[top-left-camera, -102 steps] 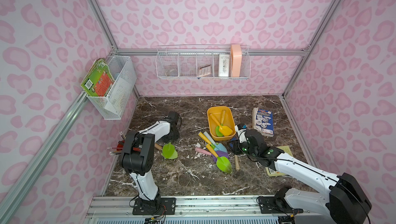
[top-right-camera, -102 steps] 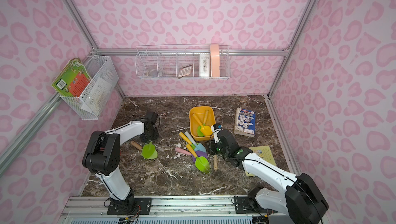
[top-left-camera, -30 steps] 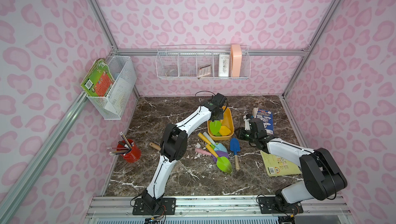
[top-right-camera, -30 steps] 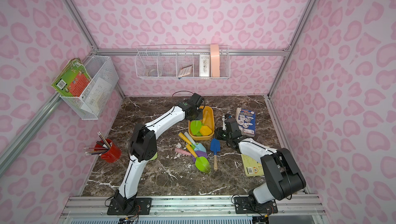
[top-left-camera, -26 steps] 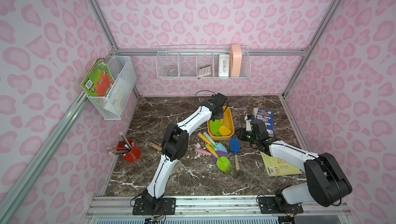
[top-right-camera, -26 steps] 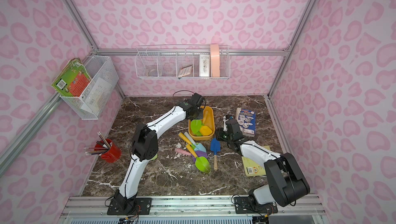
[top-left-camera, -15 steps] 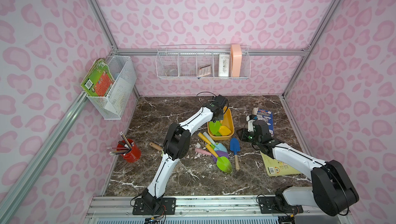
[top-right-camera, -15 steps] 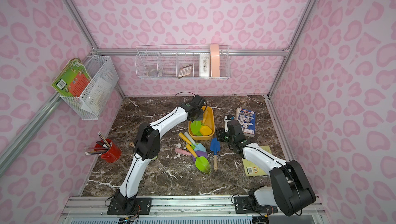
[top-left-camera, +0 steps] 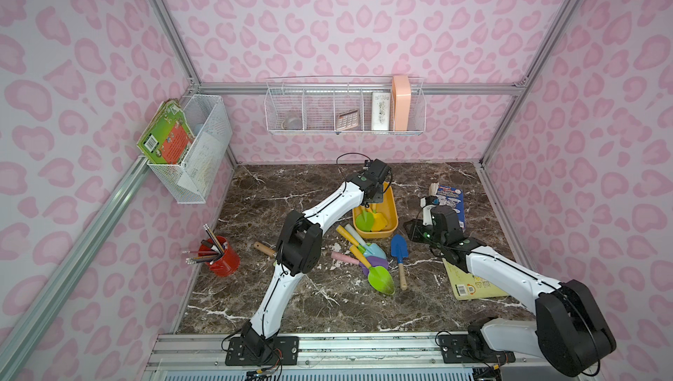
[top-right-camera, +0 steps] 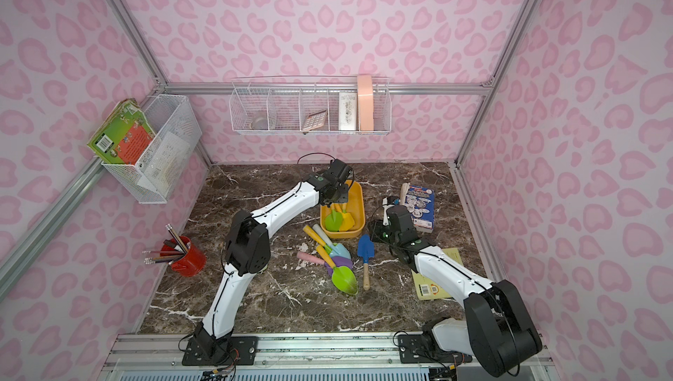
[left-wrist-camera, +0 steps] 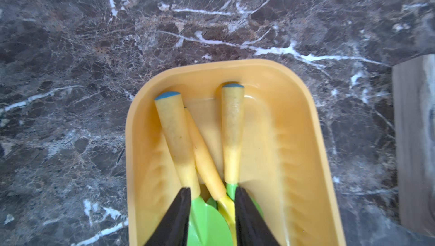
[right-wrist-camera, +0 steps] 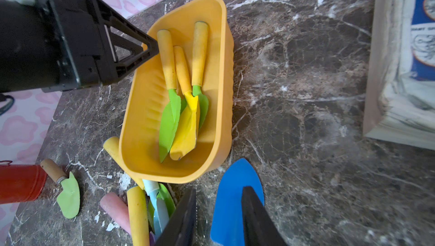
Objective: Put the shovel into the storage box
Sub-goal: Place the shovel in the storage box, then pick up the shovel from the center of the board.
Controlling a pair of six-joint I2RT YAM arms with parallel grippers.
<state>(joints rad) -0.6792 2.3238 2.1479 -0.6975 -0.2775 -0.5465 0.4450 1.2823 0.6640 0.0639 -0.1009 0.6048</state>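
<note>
Well, the marble table [top-left-camera: 309, 186] carries everything. On it, near the middle and toward the back wall, stands the one storage box [top-left-camera: 392, 211]. It is a shallow yellow-orange plastic tub, oblong, with rounded corners and ribbed inner walls.

Three shovels lie inside it, handles toward the back wall. They are a long green shovel [right-wrist-camera: 169, 120] with a yellow handle, a yellow shovel [right-wrist-camera: 186, 129] lying partly under it, and a half-hidden green shovel [right-wrist-camera: 203, 103], also yellow-handled.

Six more lie out on the table. One blue shovel [top-left-camera: 398, 248] with a wooden handle lies just in front of the box, not touching it. A heap of shovels [top-left-camera: 375, 262] lies against the box's near corner. In it I count four handles: two yellow, one pale and one pink. One small pale-green shovel [right-wrist-camera: 68, 195] with a wooden handle lies well apart on my left side.

My left fingers [left-wrist-camera: 176, 219] hang apart over the box, above the necks of the shovels, and grip nothing. My right fingers [right-wrist-camera: 254, 219] stand apart too, empty, above the blue blade.
</note>
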